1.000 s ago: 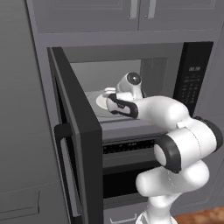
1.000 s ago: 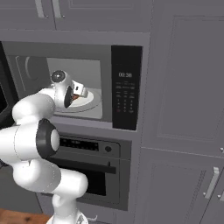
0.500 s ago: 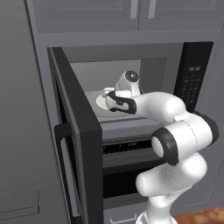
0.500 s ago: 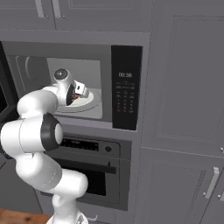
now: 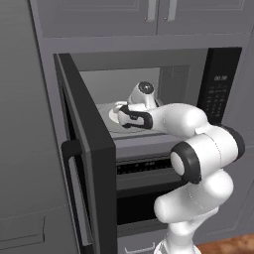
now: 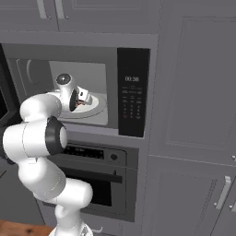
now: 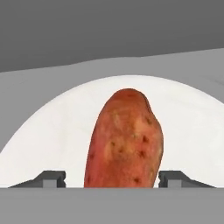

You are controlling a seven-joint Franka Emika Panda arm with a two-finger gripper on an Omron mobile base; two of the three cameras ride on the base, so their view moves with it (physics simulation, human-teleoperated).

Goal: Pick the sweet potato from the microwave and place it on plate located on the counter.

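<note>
End effector (image 7: 112,179) sits inside the open microwave (image 5: 163,64), in the middle of the left base view, with its two dark fingertips (image 7: 52,178) rising at the bottom of the hand view on either side of the sweet potato (image 7: 124,140). The fingers stand apart, wider than the root, with a gap visible between each tip and the skin, so nothing is clamped yet. The sweet potato lies on the white plate (image 7: 43,131), its long axis running up the frame and its rounded end toward the top.

Likely trouble, as a judgement: the root is tapered and smooth, so closing near a narrowing end could squeeze it forward out of the grip or roll it on the plate. Descending too far before closing could drive the tips into the plate. In the right base view the wrist is close to the cavity's left side, near the open door (image 5: 87,149), so lifting out carelessly could strike the cavity roof or door edge.
</note>
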